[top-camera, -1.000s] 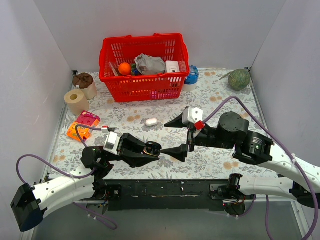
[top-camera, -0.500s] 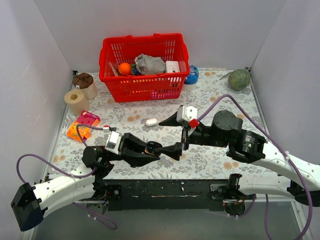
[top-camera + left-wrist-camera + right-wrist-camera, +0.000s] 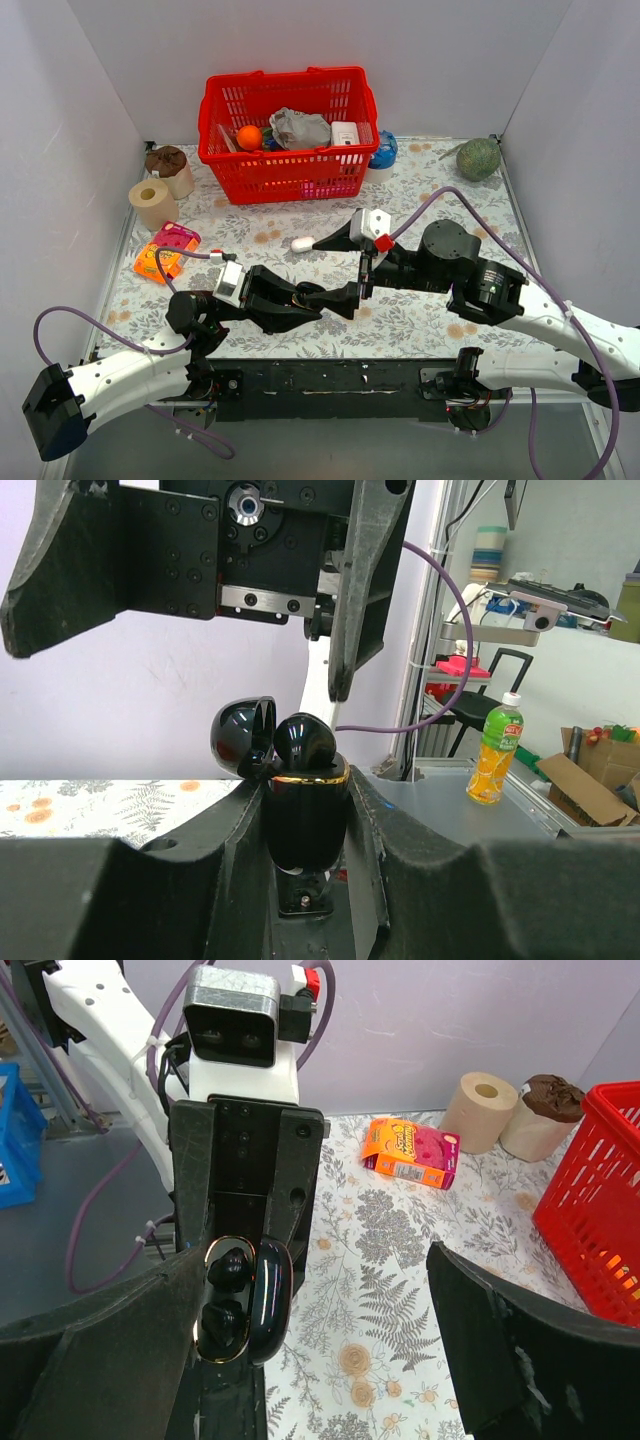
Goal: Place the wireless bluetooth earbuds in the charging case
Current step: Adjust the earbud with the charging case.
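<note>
The black glossy charging case (image 3: 305, 815) stands upright between the fingers of my left gripper (image 3: 305, 298), which is shut on it. Its lid (image 3: 243, 738) hangs open toward the back. In the right wrist view two black earbuds (image 3: 228, 1265) sit in the gold-rimmed wells of the charging case (image 3: 262, 1295). One earbud (image 3: 306, 742) bulges above the rim in the left wrist view. My right gripper (image 3: 323, 272) is open wide. Its lower finger (image 3: 340, 298) reaches the case, and its upper finger (image 3: 335, 242) points left over the table.
A red basket (image 3: 285, 175) with mixed items stands at the back. A white pill-shaped case (image 3: 303, 243) lies mid-table. An orange-pink box (image 3: 165, 250), a paper roll (image 3: 152, 203) and a brown-topped cup (image 3: 170, 168) sit at the left. A green ball (image 3: 478, 158) is at the back right.
My right gripper has moved left, still open, until its lower finger meets the case in my left gripper. The left arm has shifted only slightly.
</note>
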`<control>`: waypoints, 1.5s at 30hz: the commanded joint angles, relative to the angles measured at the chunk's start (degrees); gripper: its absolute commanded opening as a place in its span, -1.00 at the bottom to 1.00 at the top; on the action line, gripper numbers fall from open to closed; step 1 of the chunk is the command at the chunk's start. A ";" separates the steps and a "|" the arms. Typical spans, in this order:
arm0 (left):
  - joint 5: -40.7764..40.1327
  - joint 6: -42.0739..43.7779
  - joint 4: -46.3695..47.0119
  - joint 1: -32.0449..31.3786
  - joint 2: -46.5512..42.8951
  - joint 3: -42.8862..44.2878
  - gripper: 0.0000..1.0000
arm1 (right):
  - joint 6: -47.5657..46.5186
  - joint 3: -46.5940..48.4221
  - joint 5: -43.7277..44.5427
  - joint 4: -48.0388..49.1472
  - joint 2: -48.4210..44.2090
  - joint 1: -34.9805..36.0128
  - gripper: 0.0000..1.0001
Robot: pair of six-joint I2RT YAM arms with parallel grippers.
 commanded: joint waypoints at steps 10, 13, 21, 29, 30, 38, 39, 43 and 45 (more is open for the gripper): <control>-0.29 0.73 -0.18 -0.18 -0.40 1.67 -1.00 | 0.87 1.69 2.87 -1.55 1.83 -0.01 0.96; -0.38 0.82 -0.44 -0.18 -0.67 1.59 -1.00 | 0.70 1.78 4.28 -2.34 1.56 -0.02 0.96; -0.47 1.08 -1.06 -0.18 -1.11 1.67 -1.00 | 0.52 1.16 5.95 -3.75 0.33 0.07 0.96; -0.56 1.17 -1.50 -0.18 -1.02 1.59 -1.00 | 1.14 1.43 1.74 1.16 -1.95 -0.02 0.96; -0.56 1.17 -1.41 -0.18 -1.02 1.50 -1.00 | 1.49 1.52 2.08 2.04 -2.39 -0.02 0.96; -0.12 0.64 -0.62 -0.09 -0.67 1.67 -1.00 | 0.08 2.22 7.10 1.00 -2.05 -0.02 0.96; -0.03 0.64 -0.71 -0.18 -0.84 1.67 -1.00 | 0.17 1.96 7.01 0.91 -1.87 0.07 0.96; -0.12 0.64 -0.53 -0.18 -1.02 1.76 -1.00 | 0.61 1.43 7.80 0.30 -1.08 -0.02 0.96; -0.12 0.55 -0.62 -0.18 -1.11 1.67 -1.00 | 0.61 1.52 7.80 -0.23 -0.73 -0.02 0.96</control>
